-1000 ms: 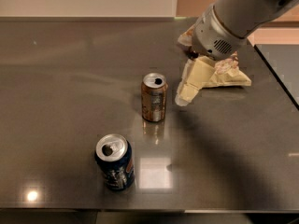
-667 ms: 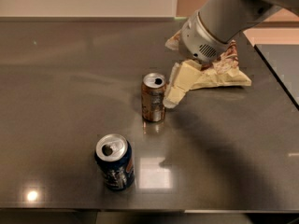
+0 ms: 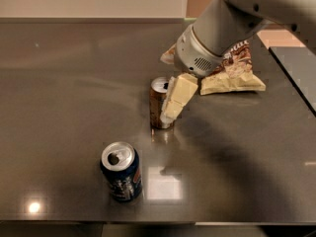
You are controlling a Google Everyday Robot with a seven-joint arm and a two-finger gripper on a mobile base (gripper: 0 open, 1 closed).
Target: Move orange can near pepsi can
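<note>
**Grasp Approach at the Orange Can: Hazards and Gripper Status**

**Hazards**

1. Tipping. The orange can (image 3: 157, 107) stands upright on the desk (image 3: 74, 83) and is tall and slim. Its top is open, so it is probably light. The gripper (image 3: 168, 113) is open at the can's right side as the camera sees it. A sideways push from there, before a firm hold is made, would likely knock the can over or slide it away.
2. Slipping. The can wall is smooth metal. A weak or off-centre clamp could let the can rotate or drop during the carry.
3. Collision at the goal. The pepsi can (image 3: 122, 174) stands apart from the gripper, toward the camera and to the left in the view. It is also upright and open-topped. Setting the orange can down too close could strike and topple it.
4. Snagging. A snack bag (image 3: 232, 70) lies on the desk just behind the gripper on its far side, partly under the arm. A wide swing of the wrist could drag it.

**Gripper Status**

- Position: low at the orange can, overlapping its upper and right portion in the view.
- Contact: not yet gripping the can; a full enclosure is not confirmed.
- Opening: wide open.
- Load: no can is lifted; both rest on the desk.
</note>
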